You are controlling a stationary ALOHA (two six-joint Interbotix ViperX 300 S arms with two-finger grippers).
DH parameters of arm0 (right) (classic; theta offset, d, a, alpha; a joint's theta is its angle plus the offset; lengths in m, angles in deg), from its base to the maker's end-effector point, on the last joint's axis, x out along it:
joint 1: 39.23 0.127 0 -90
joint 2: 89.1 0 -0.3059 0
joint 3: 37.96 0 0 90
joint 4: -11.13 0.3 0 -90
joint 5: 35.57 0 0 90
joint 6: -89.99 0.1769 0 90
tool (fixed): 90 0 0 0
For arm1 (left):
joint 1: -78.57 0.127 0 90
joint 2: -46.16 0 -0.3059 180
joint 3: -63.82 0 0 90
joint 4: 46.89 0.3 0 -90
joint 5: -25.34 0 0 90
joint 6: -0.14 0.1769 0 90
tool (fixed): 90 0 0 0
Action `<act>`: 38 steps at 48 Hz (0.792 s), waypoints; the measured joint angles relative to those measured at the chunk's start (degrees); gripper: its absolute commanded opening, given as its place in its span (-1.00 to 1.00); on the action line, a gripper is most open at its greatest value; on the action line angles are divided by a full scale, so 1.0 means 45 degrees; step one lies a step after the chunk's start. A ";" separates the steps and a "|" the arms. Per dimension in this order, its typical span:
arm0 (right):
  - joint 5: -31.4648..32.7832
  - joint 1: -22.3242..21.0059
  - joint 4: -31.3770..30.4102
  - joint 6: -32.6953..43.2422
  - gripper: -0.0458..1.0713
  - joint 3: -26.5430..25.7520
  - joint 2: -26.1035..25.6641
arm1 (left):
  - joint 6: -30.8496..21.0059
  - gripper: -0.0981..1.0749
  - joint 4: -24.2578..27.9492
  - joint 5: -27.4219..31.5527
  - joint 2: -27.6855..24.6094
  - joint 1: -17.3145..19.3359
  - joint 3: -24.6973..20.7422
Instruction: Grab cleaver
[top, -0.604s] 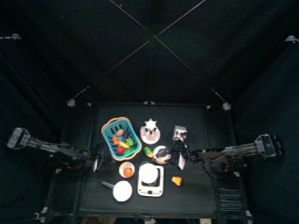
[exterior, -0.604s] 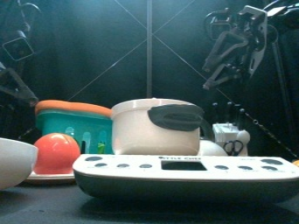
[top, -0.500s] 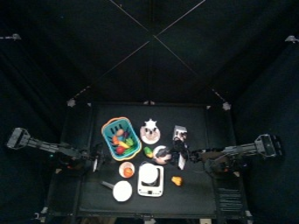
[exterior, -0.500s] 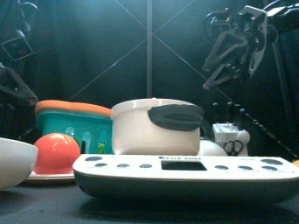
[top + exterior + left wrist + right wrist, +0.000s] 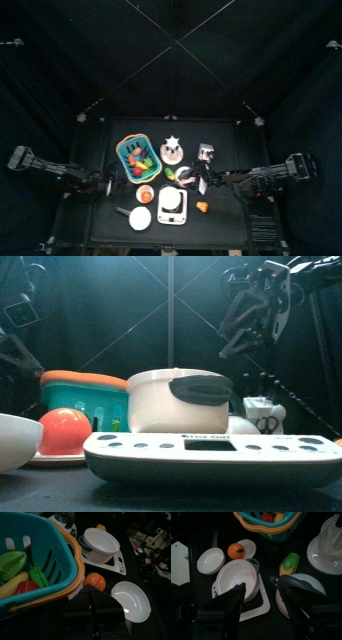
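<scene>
The black worktop (image 5: 100, 200) is crowded. Taking the white pot (image 5: 185, 175) as the mark: the teal and orange basket (image 5: 134, 152) of toy food stands behind it to the left, and the white toy stove is under it. A plate with a white piece on it (image 5: 171, 151) sits right behind the pot, and a round white pot lid lies just to its right, with a yellow-green toy (image 5: 290, 563) at that lid's edge. The white bowl (image 5: 140, 218) is in front of the pot to the left, and the orange ball (image 5: 144, 192) is close on the pot's left.

Since the earlier frames the right arm has reached further in toward the pot, while the left arm has kept its place.

A white knife block with dark-handled utensils stands on the worktop behind the pot to the right. The right end effector (image 5: 211, 180) hangs wide open and empty above the pot's right side, over the round lid, short of the knife block and not touching it. The left end effector (image 5: 93, 614) is closed on nothing, left of the pot near the basket
</scene>
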 measured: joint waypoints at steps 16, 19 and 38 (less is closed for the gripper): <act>0.0078 0.0664 -0.0371 -0.0078 0.65 0.1113 -0.0469 | 0.0000 -0.48 0.0078 -0.0586 -0.0293 -0.0430 -0.1523; 0.0078 0.0586 -0.0625 -0.0078 0.65 0.1211 -0.0469 | 0.0000 -0.43 0.0078 -0.0918 -0.0430 -0.0430 -0.1641; 0.1270 0.0293 -0.0801 -0.0039 0.65 0.1074 -0.1816 | 0.0000 0.14 -0.0137 -0.2461 -0.2168 -0.0449 -0.2012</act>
